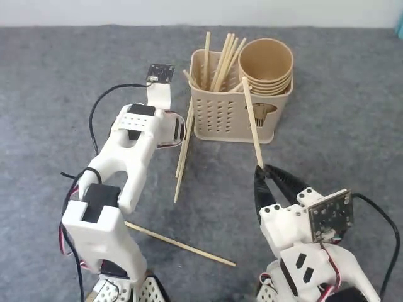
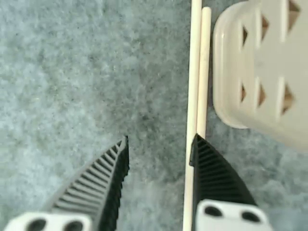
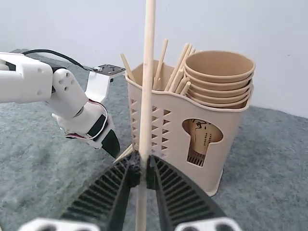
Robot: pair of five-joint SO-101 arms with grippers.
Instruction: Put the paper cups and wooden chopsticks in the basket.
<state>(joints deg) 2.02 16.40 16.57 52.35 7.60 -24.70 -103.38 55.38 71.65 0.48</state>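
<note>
**Operator:** State of the right pincer [image 3: 143, 166]?

**Technician:** Closed on one wooden chopstick [image 3: 148, 72], gripped near its lower end; the stick stands nearly upright, its upper end at the front rim of the basket [image 1: 227, 116].

**Operator:** Left pincer [image 2: 161, 142]?

**Technician:** Jaws wide, holding nothing; it sits low over the desk [image 1: 50, 75] beside the basket's side wall; one finger overlaps a pair of chopsticks [image 2: 198, 72] lying flat beside that wall; contact cannot be determined.

**Operator:** Other items?

**Technician:** Stacked paper cups [image 1: 267, 60] in the basket's far end; several sticks [image 1: 220, 56] upright beside them; one loose chopstick [image 1: 179, 244] flat on the desk, well apart from the basket.
</note>
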